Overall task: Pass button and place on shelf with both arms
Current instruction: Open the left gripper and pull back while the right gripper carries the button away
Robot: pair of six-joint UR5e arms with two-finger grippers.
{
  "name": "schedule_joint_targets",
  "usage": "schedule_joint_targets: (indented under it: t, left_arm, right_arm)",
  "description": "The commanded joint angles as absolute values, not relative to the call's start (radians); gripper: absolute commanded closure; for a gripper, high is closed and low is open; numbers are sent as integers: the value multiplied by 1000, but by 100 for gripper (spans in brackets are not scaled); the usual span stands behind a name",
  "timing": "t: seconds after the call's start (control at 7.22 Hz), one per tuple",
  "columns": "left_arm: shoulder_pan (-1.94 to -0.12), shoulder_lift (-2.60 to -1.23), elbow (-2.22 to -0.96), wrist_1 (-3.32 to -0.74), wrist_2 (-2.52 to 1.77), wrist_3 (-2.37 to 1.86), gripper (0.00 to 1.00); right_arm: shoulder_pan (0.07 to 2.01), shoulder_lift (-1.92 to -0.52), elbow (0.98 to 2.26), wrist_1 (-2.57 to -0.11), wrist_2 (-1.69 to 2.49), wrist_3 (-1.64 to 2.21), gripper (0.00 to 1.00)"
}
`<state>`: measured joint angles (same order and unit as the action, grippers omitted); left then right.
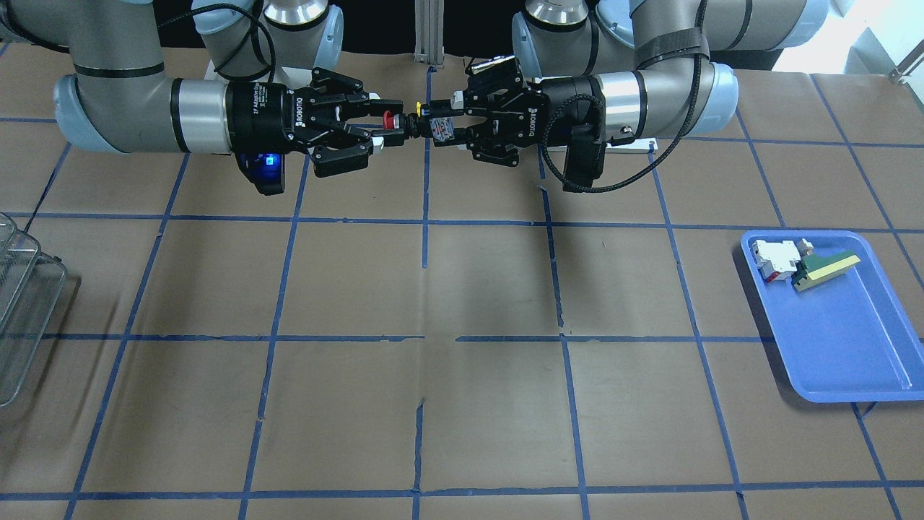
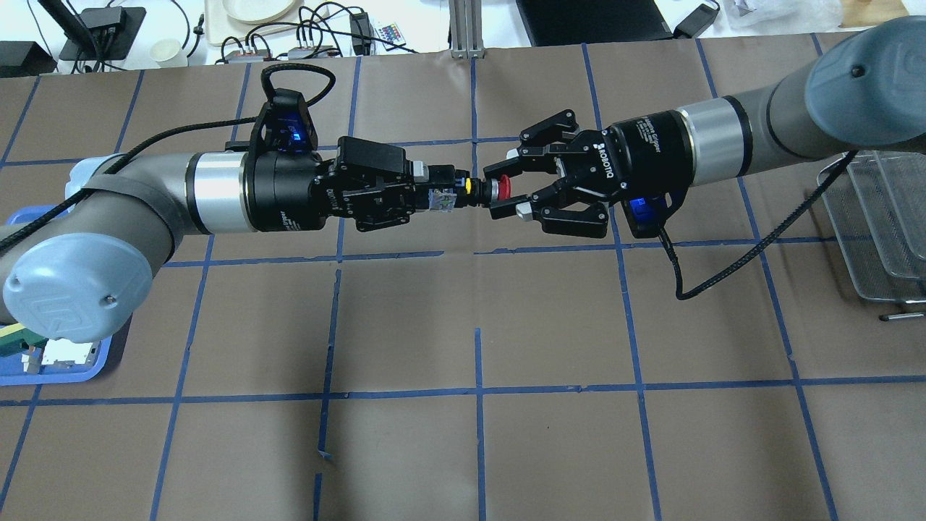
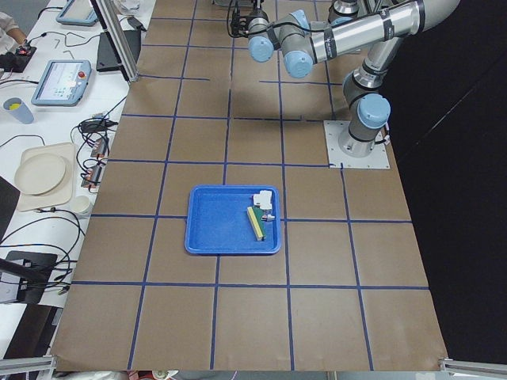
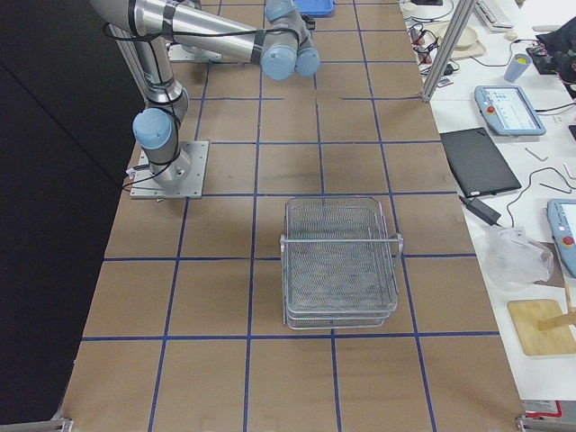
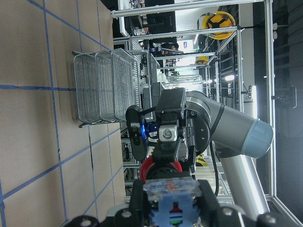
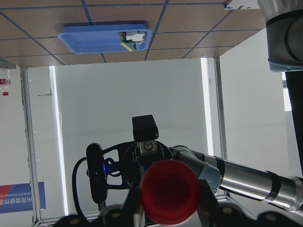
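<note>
High over the table's middle, my left gripper [image 2: 443, 194] [image 1: 442, 124] is shut on the silvery end and black body of the button [image 2: 499, 189] [image 1: 390, 120]. The button lies level, with its red cap [image 6: 169, 190] pointing at my right gripper [image 2: 503, 191] [image 1: 382, 123]. That gripper is shut too, and its two fingers grip the cap. The wire-mesh shelf [image 4: 342, 261] [image 2: 875, 217] [image 1: 22, 303] stands on the table at my right end, well away from both grippers.
At my left end lies a blue tray [image 1: 837, 339] [image 3: 222, 229] holding a white-and-red block [image 1: 776, 258] and a green-and-yellow wedge [image 1: 823, 269]. Brown paper with a blue tape grid covers the table. Cables, tablets and dishes lie on the benches beyond the far edge.
</note>
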<state>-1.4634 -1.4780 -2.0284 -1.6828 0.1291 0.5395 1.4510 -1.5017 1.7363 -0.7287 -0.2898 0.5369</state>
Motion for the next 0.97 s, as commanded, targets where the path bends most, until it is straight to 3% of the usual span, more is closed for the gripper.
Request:
schedule_joint_targets:
  t: [0.0,0.14,0.55,0.83]
  left_arm:
    - [-1463,-1480,-2028,-1684,130,517,53]
    - [-1463,-1479,-2025,-1681,133,458,1]
    - [-1463,-1477,-2016,-1681,138,442,0]
    - [-1441,-1489,-2003,-1550,216,273,0]
  right_arm:
    - [1445,-1502,1733,-727,-290,537,97]
    - [1445,-1502,1733,-729,-290,537,98]
    - [1434,-1499,1726,-732,-331,537,100]
    - [1335,-1499,1665,-790,-580,532,100]
